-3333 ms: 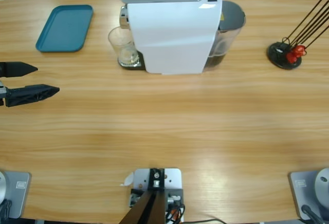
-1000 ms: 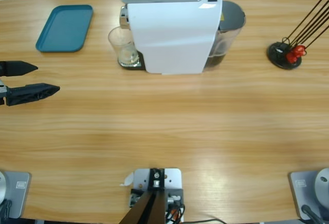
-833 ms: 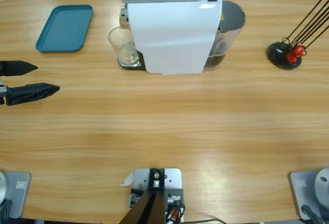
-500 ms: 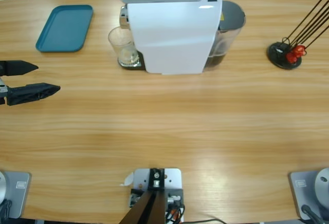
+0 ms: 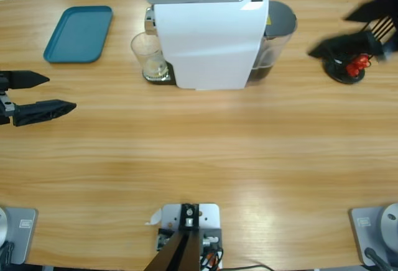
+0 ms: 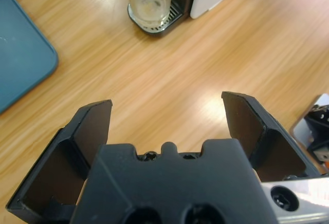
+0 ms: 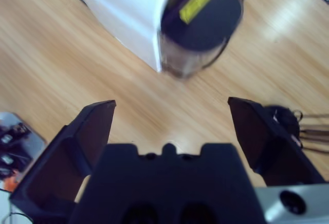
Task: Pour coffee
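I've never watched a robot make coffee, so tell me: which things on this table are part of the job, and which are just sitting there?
Part of the job:
- clear glass cup, empty
- white coffee machine
- left gripper, open
- right gripper, open

Just lying about:
- teal tray
- black stand with thin rods

teal tray (image 5: 78, 33): far-left, flat | black stand (image 5: 344, 67) with red piece, thin rods: far-right | wooden table (image 5: 217, 153)
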Tool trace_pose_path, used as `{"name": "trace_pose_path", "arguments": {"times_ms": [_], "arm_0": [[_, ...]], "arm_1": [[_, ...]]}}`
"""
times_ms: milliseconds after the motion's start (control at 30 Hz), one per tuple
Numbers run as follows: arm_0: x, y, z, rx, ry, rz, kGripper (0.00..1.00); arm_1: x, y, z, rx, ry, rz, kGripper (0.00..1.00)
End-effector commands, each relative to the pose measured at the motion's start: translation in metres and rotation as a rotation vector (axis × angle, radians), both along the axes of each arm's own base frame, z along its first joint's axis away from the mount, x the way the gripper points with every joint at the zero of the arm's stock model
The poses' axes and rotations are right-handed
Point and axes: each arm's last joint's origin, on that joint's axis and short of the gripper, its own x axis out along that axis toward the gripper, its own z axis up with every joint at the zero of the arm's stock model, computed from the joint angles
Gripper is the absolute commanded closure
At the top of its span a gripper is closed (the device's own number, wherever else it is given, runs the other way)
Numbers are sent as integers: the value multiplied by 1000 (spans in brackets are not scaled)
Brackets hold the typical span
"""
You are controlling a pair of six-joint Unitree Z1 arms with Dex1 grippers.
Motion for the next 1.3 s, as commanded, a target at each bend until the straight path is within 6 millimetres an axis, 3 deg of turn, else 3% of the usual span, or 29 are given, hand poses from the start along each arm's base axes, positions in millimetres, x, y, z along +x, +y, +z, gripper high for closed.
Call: {"name": "trace_pose_path", "arguments": {"times_ms": [33,300,433,800,1033,1300], "arm_0": [[5,-6,-7,9,5,-24,64],[16,-16,19,-41,-27,-45,87],[23,-22,19,-30,-11,-59,87],[22,-19,24,12,-64,-74,96],[29,-15,50,-33,-140,-27,85],[29,-13,37,-9,-108,1,81]], "arm_1": [[-41,-32,-28,-68,-38,-16,0],[-43,-35,-41,-73,-85,-13,0],[-47,-38,-40,-68,-96,-14,0],[-46,-37,-46,-77,-80,-10,0],[-46,-37,-46,-75,-84,-12,0],[-47,-38,-46,-73,-87,-12,0]]}}
